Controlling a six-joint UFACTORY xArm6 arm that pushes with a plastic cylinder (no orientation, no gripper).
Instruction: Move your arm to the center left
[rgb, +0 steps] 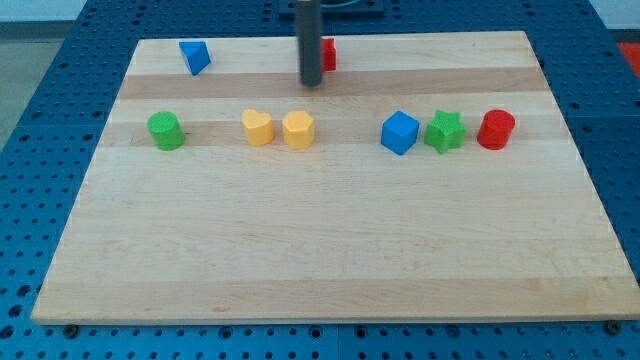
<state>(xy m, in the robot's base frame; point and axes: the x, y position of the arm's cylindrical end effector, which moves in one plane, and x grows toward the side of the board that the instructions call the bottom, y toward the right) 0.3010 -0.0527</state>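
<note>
My tip (312, 84) is near the view's top centre, just left of a red block (328, 54) that the rod partly hides. A blue triangular block (195, 56) lies at the top left. In a row across the middle stand a green cylinder (166, 131) at the left, a yellow heart (257, 128), a yellow hexagon (298, 130), a blue cube (399, 132), a green star (445, 131) and a red cylinder (496, 130). The tip is above and slightly right of the yellow hexagon, well apart from it.
The wooden board (320, 260) lies on a blue perforated table (40, 120). The board's edges show on all sides.
</note>
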